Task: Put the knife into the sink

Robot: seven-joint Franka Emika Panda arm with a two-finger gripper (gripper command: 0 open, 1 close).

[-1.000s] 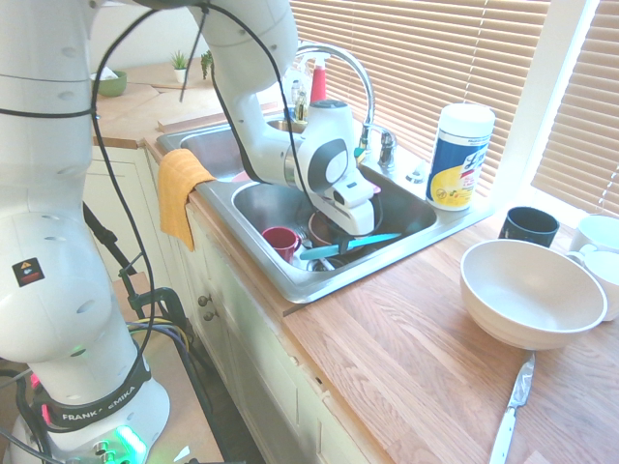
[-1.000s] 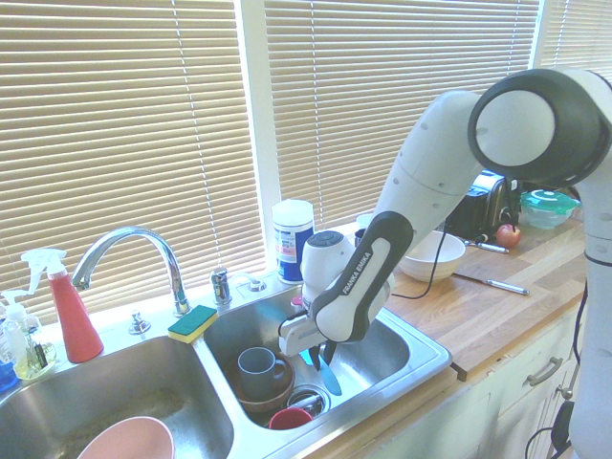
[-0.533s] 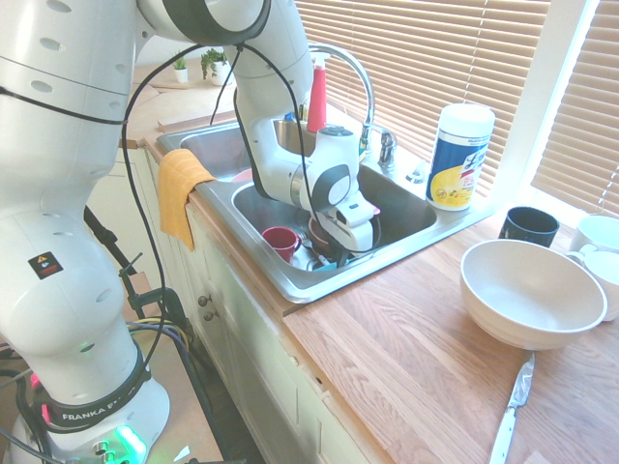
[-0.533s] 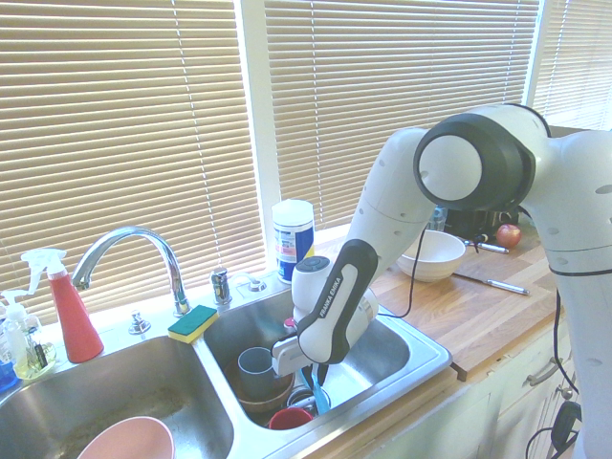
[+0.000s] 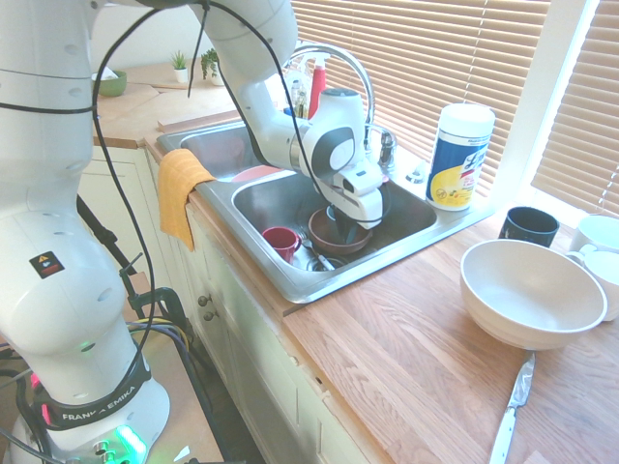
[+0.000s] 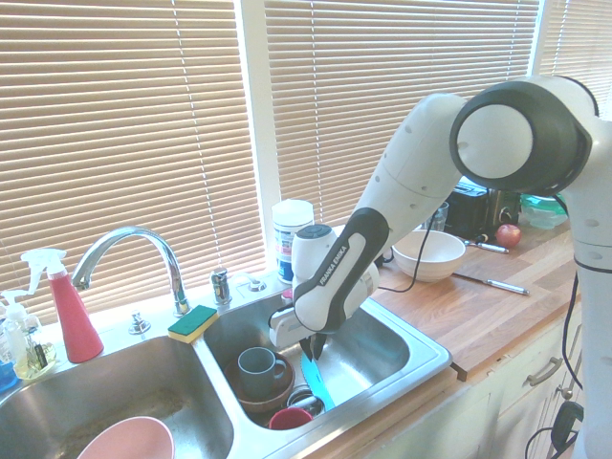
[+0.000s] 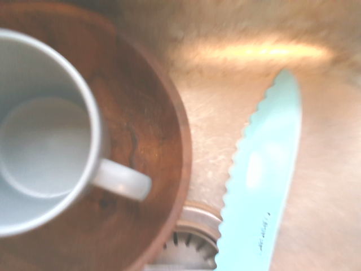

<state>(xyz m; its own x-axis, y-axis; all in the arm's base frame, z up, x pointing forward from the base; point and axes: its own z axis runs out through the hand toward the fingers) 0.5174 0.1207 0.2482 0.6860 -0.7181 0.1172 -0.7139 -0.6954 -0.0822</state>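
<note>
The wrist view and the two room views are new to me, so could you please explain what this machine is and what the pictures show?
The machine is one white robot arm ending in a two-finger gripper. Two pictures come from cameras in the room, looking at the arm from opposite sides; the third comes from a camera on its wrist, looking down closely.

The gripper is over the right-hand basin of a steel sink, as the second exterior view shows it, holding a turquoise serrated knife. In that basin are a grey-blue mug inside a brown bowl and a red cup. On the sink's steel rim stands a wipes tub, and on the wooden counter a large pale bowl; a metal-bladed knife lies nearby.
</note>
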